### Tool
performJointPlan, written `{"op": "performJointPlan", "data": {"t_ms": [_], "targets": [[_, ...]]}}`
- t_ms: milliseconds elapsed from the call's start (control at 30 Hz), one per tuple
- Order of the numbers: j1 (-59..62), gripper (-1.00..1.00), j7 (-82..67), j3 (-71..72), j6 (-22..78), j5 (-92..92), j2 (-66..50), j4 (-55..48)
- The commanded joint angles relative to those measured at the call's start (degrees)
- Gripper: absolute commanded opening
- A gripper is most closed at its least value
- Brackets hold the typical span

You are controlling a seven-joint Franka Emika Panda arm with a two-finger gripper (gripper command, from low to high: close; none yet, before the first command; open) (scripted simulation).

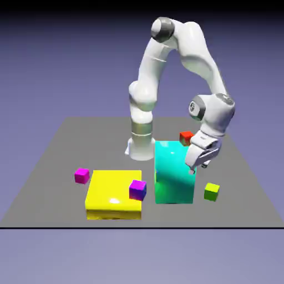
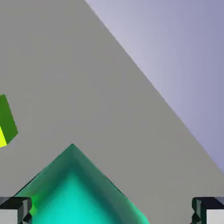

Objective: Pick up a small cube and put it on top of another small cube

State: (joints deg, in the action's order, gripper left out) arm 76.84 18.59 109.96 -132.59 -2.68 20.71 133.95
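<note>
The small lime-green cube [image 1: 211, 191] rests on the grey table toward the exterior view's right, just right of the big teal block [image 1: 173, 172]. My gripper [image 1: 198, 164] hangs above the teal block's right edge, up and left of the green cube, open and empty. In the hand view a sliver of the lime-green cube [image 2: 6, 121] shows at the left edge, a corner of the teal block [image 2: 74, 192] fills the bottom middle, and the two fingertips [image 2: 15, 211] stand wide apart at the bottom corners.
A flat yellow slab [image 1: 113, 194] lies on the left with a small purple cube [image 1: 137, 189] at its right edge. A magenta cube [image 1: 82, 175] sits left of the slab. A small red cube [image 1: 186, 136] lies on top of the teal block. The table's edge [image 2: 144, 74] runs diagonally in the hand view.
</note>
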Motion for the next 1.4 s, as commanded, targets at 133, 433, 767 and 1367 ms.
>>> {"op": "performJointPlan", "data": {"t_ms": [133, 433, 767, 1367], "targets": [[0.9, 0.00, 0.1, 7.9, 0.7, 12.5, 2.0, 0.8], [2.4, 0.00, 0.2, 22.1, 2.0, 34.9, 5.6, 2.3], [4.1, 0.00, 0.4, 37.8, 3.4, 59.8, 9.7, 3.9], [7.0, -1.00, 6.1, 34.7, -1.6, 74.9, 15.9, 1.6]]}}
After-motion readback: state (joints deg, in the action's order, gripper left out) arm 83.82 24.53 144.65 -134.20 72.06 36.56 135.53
